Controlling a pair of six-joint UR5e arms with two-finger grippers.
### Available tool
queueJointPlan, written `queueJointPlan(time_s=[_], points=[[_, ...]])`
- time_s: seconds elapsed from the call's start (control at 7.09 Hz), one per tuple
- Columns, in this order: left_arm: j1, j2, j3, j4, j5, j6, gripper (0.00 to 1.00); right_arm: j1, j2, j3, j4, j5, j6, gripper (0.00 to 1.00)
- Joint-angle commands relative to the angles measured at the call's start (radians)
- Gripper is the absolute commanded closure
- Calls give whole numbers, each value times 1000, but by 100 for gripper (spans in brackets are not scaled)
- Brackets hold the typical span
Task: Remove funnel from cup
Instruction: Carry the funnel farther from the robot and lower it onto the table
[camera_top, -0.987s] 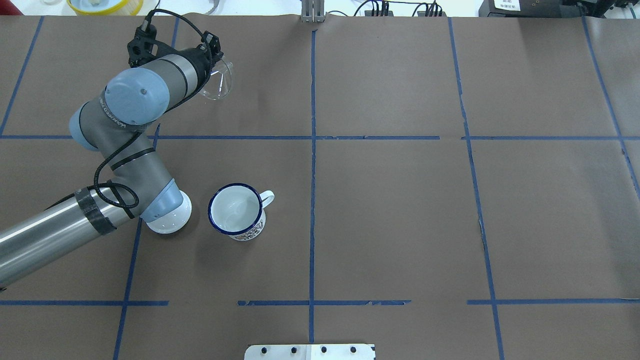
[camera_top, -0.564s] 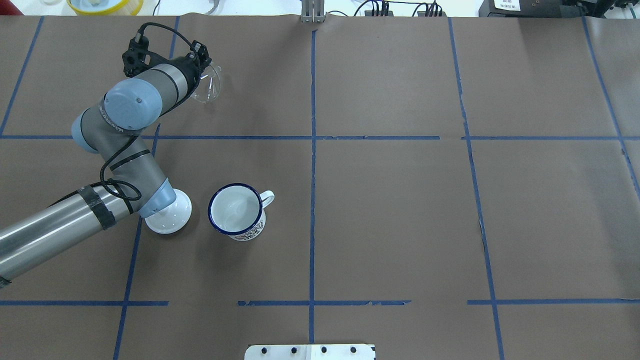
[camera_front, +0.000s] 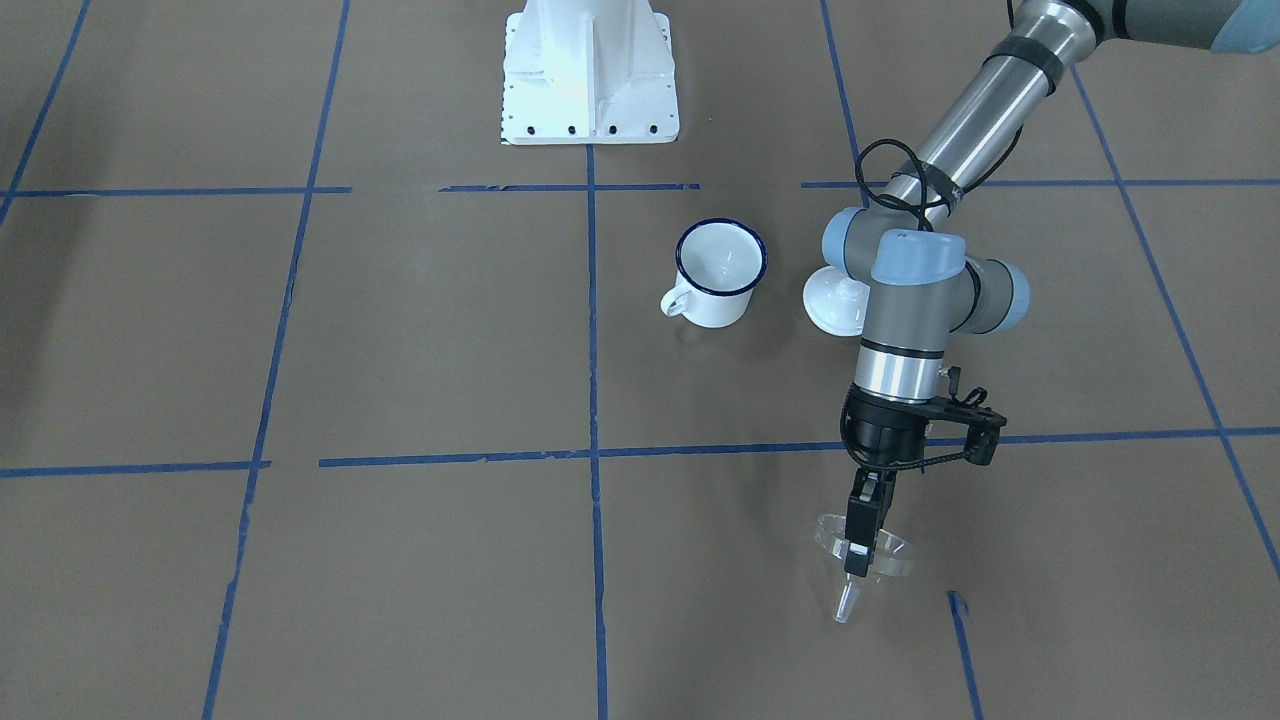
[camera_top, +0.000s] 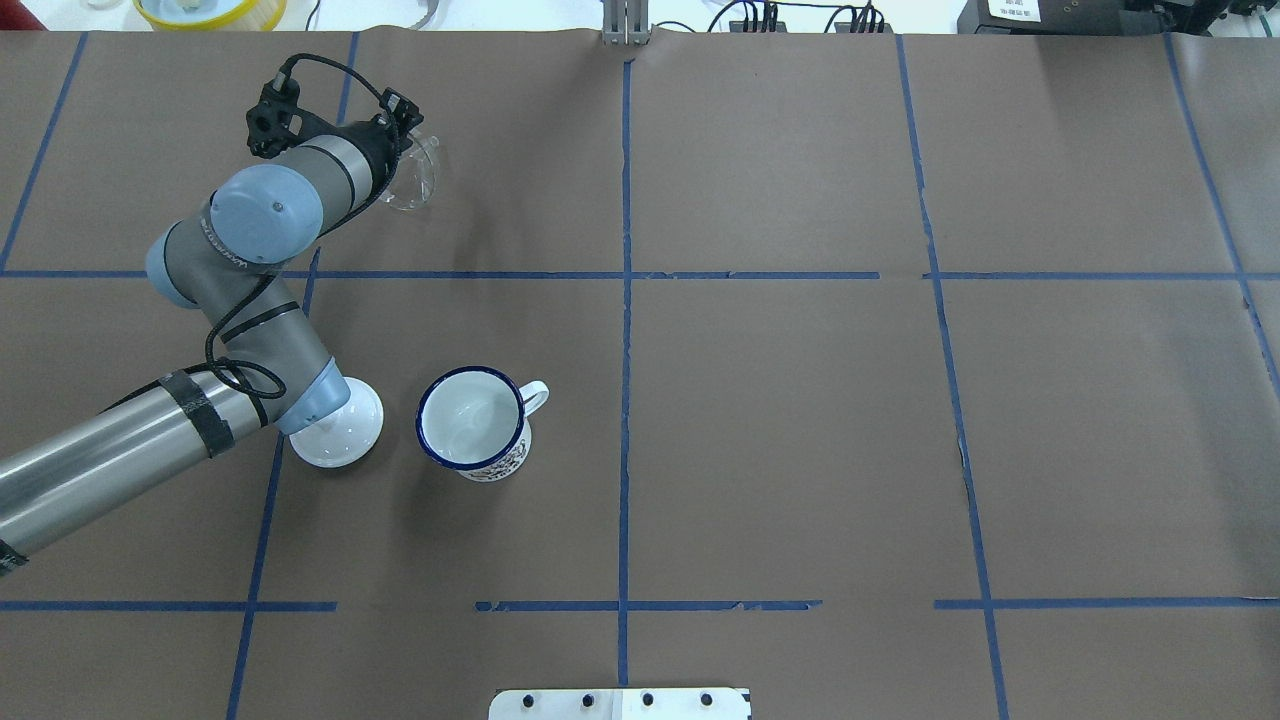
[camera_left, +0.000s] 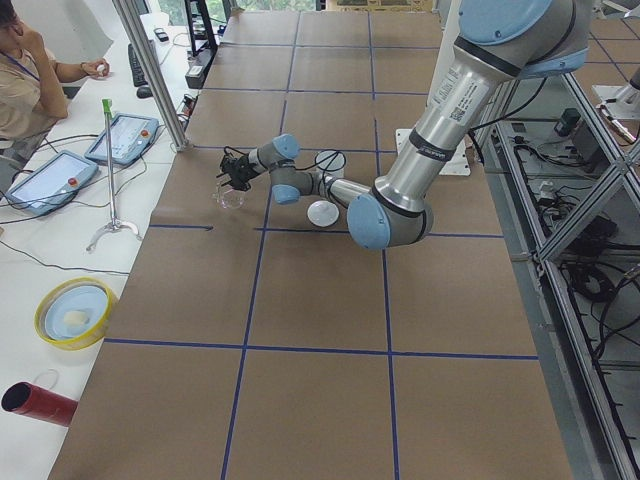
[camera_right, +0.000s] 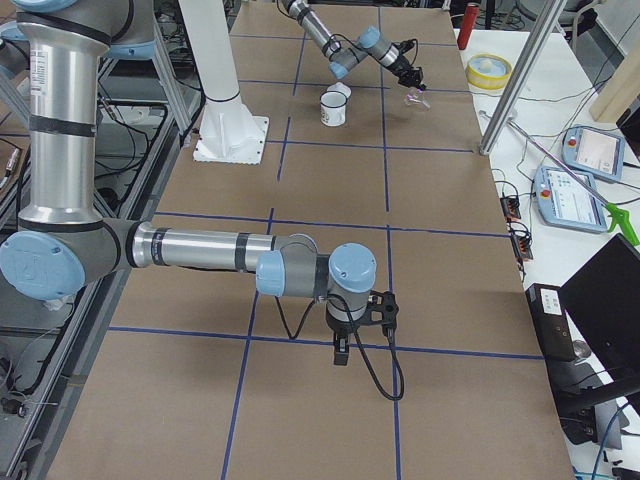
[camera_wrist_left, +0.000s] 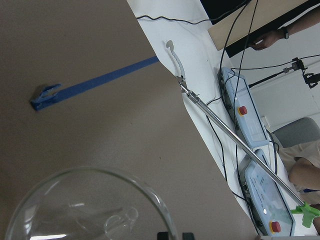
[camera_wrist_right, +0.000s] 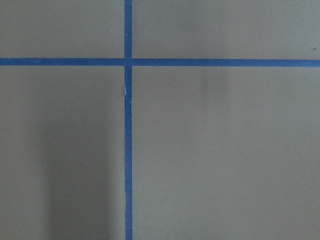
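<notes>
The main part looks done: the cup (camera_front: 720, 275) stands upright and empty near the middle left of the table (camera_top: 780, 420), just beside a white domed lid (camera_front: 828, 305), and the funnel (camera_front: 890, 560) is already out of it, well apart toward the far left. The left gripper (camera_front: 856, 562) is opening around the funnel's rim, and the funnel is bowl up, spout down; whether the spout tip touches the paper I cannot tell. What seems left is to finish letting go and back away, while the right gripper (camera_right: 341, 352) hangs idle on the right, its jaws too small to judge.
</notes>
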Motion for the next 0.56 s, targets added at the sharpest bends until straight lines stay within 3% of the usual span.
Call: queueJointPlan(time_s=[0.0, 0.28, 0.42], points=[[-35, 11, -98, 7, -54, 128, 0, 0, 0, 0, 0, 0, 0, 0], [-66, 109, -281, 51, -255, 299, 0, 0, 0, 0, 0, 0, 0, 0], [-67, 159, -413, 175, -301, 425, 0, 0, 0, 0, 0, 0, 0, 0]])
